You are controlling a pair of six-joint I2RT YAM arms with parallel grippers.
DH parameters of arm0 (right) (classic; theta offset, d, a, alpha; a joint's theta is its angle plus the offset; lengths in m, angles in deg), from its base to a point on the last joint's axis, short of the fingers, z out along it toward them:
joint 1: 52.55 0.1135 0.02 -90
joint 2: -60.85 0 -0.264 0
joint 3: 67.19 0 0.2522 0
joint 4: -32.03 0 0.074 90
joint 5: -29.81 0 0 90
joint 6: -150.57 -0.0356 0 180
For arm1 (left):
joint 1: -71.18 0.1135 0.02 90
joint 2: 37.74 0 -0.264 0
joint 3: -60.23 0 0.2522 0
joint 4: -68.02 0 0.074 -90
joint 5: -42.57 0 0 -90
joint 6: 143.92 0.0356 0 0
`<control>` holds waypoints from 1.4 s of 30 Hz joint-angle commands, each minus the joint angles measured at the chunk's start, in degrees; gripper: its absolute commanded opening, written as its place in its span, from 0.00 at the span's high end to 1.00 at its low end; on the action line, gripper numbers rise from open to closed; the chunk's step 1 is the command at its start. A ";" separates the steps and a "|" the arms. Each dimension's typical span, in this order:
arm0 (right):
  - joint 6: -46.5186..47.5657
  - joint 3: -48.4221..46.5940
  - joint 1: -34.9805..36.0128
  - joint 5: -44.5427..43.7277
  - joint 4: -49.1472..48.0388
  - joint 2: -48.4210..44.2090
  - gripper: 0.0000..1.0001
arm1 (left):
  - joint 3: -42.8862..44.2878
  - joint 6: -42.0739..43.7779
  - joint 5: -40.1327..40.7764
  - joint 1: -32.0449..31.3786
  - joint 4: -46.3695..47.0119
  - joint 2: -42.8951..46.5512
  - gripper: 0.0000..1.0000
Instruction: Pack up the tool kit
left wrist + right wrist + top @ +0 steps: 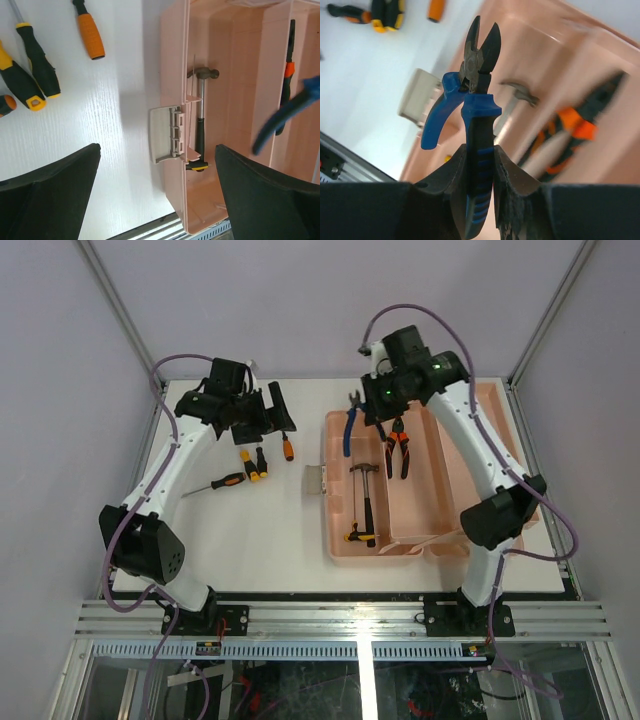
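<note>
Right wrist view: your right gripper (479,167) is clamped on one handle of the blue-handled metal cutters (476,95). The other handle hangs loose to the left. The cutters are up in the air over the far left corner of the open pink plastic tool box (432,482), not in it yet.

To do this step well, pick a bare spot on the box floor. Stay away from the grey hammer with the black grip (364,502) and the orange and black pliers (398,447). Go down slowly, lay the cutters flat, then let go. Watch that the loose handle does not catch the box wall.

Your left gripper (157,150) is spread wide and holds nothing. It hangs over the white table (270,540), just left of the box. The orange and black screwdrivers (255,462) lie on the table to the left.
</note>
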 commanded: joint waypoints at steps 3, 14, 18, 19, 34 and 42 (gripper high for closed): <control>3.46 6.12 -9.58 -4.02 4.15 -14.58 1.00 | -1.25 2.46 1.53 0.92 2.11 1.48 0.05; 4.43 21.32 -11.40 -6.19 6.03 -25.51 1.00 | -1.08 3.19 1.08 1.28 1.64 0.80 0.07; 4.85 24.82 -11.34 -6.21 7.27 -27.46 1.00 | -1.25 3.11 0.77 1.39 1.53 0.72 0.08; 4.98 25.78 -11.36 -6.14 7.22 -27.95 1.00 | -1.32 3.08 0.60 1.35 1.58 0.75 0.09; 4.69 35.64 -11.26 -0.15 2.97 -27.63 1.00 | -0.77 2.40 -0.78 1.32 1.56 0.13 0.12; 5.58 37.67 -11.29 2.36 1.77 -25.34 1.00 | -0.58 1.92 -1.53 1.29 1.58 -0.17 0.13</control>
